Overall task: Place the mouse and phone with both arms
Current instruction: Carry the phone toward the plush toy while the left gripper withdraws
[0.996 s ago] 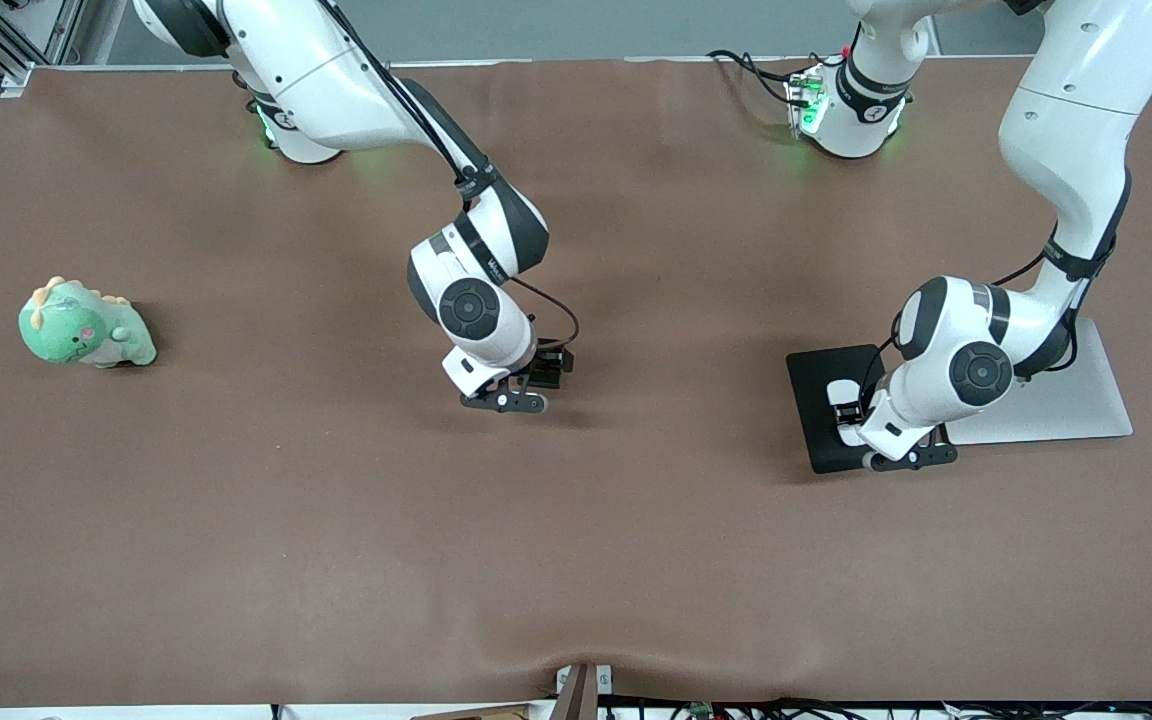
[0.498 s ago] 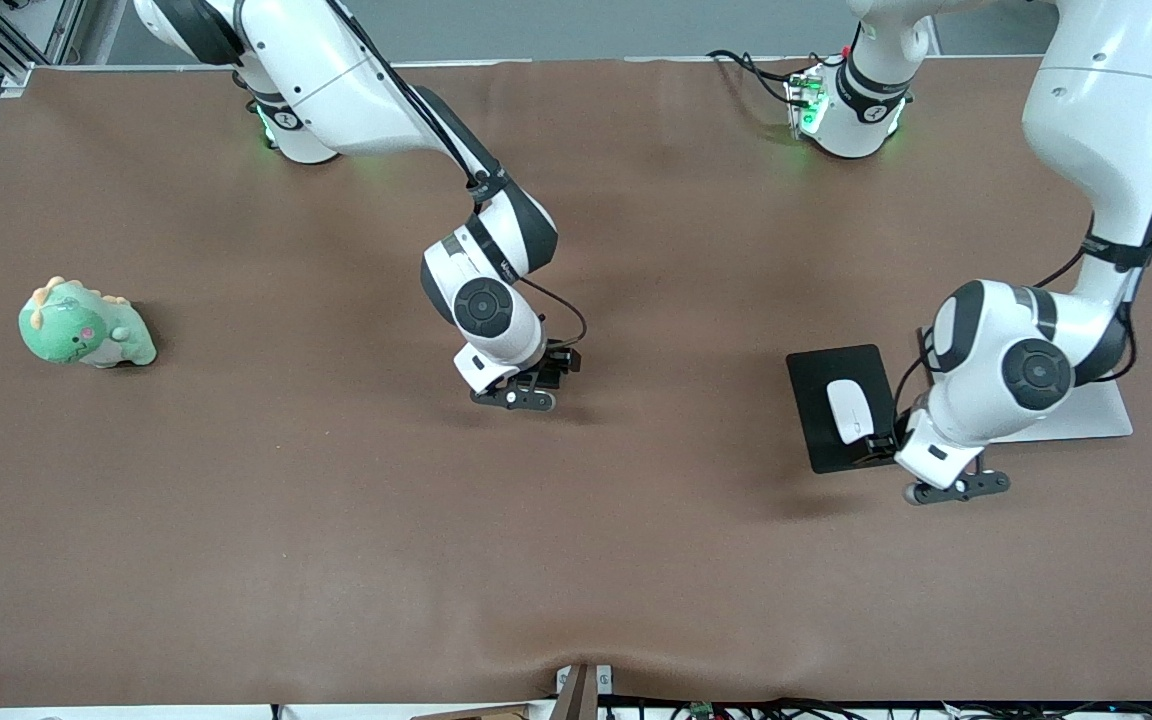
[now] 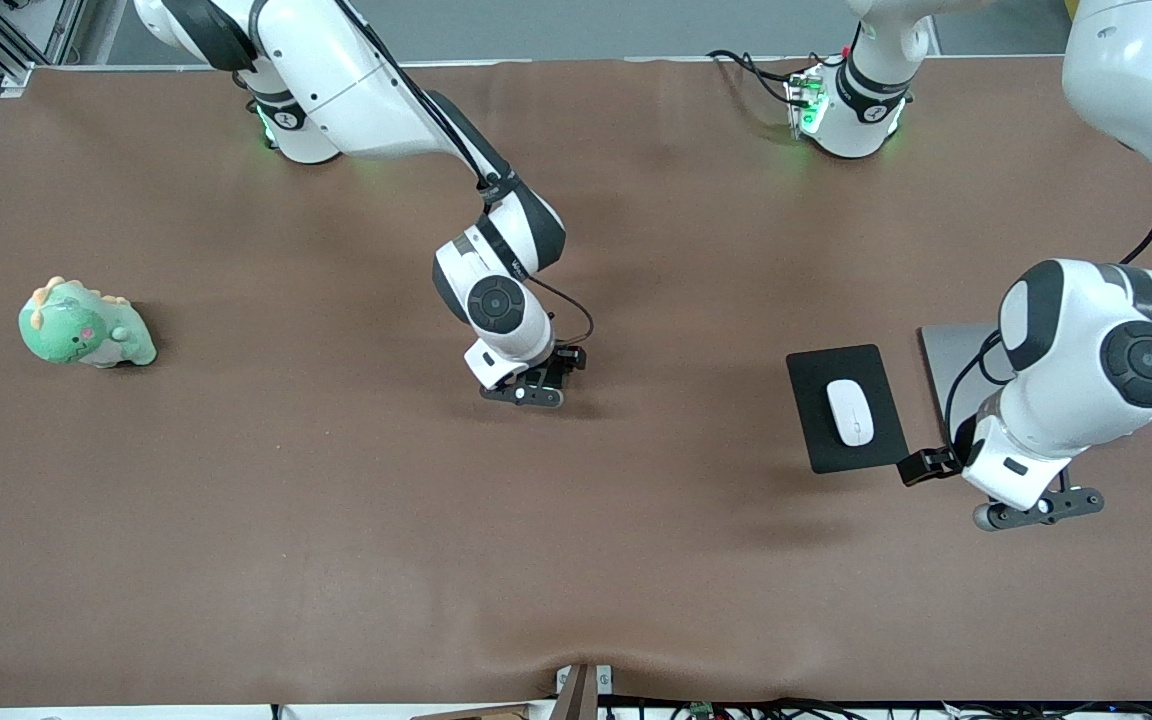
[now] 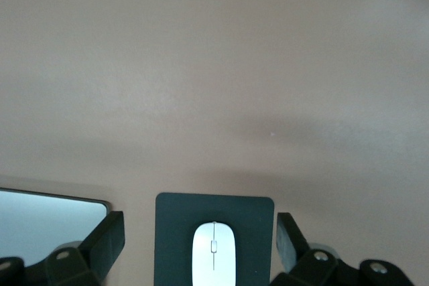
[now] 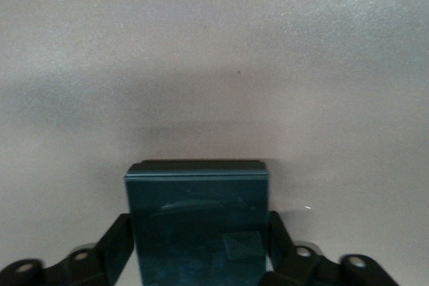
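Half the phone (image 5: pixel 198 222) apparently between pincer (image 5: pixel 198 252) fingers

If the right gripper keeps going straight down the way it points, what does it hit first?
Likely the phone between the right gripper's fingers, then the brown table directly under it; its height above the table is unclear.

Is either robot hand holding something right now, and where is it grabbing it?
The right hand holds the phone by its two long sides. The left hand is open and holds nothing; the mouse lies on the mouse pad.
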Tool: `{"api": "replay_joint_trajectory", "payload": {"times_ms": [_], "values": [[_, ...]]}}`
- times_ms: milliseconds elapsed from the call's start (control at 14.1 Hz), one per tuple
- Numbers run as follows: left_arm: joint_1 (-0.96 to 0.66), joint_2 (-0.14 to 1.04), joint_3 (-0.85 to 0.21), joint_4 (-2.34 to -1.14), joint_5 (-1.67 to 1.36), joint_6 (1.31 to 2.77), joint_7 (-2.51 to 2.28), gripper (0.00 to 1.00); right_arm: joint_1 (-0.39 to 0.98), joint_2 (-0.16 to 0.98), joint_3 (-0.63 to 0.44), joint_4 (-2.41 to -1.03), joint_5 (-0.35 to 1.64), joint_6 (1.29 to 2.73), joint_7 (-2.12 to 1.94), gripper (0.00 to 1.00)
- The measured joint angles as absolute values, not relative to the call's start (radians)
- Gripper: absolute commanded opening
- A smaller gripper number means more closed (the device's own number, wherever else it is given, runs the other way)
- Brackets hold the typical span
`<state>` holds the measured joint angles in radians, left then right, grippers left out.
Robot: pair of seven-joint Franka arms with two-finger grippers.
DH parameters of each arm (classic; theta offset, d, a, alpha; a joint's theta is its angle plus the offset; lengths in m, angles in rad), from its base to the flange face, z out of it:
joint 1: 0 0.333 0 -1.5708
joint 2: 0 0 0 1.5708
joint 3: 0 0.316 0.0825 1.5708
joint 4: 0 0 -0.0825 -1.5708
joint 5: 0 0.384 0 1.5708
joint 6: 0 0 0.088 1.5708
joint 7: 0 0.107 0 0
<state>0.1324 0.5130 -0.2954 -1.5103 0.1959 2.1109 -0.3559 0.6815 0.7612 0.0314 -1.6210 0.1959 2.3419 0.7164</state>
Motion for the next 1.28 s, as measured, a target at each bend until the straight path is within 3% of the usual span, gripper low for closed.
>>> {"api": "replay_joint_trajectory", "payload": {"times_ms": [71,569,1067,1281], "values": [[0.132,0.507,-0.295,-1.497,0.196,2.102,-0.352,1.00,0.681,0.759,0.031,-1.619,0.196,2.342,0.716,0.00],[0.131,0.438,-0.300,-1.423,0.196,1.997,-0.351,1.00,0.671,0.742,0.017,-1.587,0.196,2.235,0.721,0.00],[0.131,0.273,-0.315,-1.416,0.196,1.794,-0.328,1.00,0.563,0.604,0.007,-1.587,0.196,1.999,0.712,0.00],[0.131,0.230,-0.324,-1.416,0.196,1.724,-0.300,1.00,0.514,0.543,0.004,-1.657,0.195,1.978,0.638,0.00]]}}
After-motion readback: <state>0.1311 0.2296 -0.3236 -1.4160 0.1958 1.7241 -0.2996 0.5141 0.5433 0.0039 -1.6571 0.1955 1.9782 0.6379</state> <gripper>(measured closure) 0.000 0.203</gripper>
